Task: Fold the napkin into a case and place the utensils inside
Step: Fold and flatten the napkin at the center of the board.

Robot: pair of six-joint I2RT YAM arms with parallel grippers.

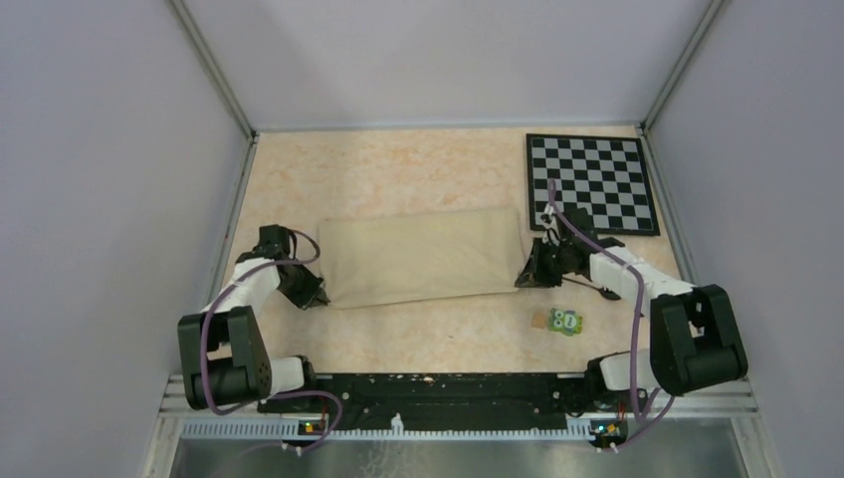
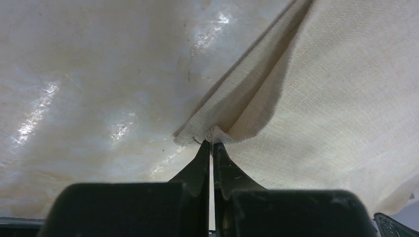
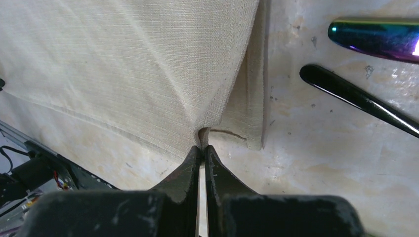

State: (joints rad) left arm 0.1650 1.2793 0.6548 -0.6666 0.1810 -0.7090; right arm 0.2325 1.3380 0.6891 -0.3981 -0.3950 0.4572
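Top view: the napkin (image 1: 423, 257), a doubled rectangle, lies at frame centre on the table (image 1: 398, 169). My left claw (image 1: 316, 297) is clamped on its lower-left corner and my right claw (image 1: 523, 282) on its lower-right corner, each pinching cloth. Right wrist view, upper right: two utensils (image 3: 365, 98), one black and one iridescent blue-purple, lie beside the napkin's edge, apart from it.

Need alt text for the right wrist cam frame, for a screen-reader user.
The right gripper, jaws shut, pinches a corner of the beige napkin, which fills the upper left of the view. Right of it, on the speckled tabletop, lie a purple-blue iridescent utensil and a thin black utensil, both only partly in frame.
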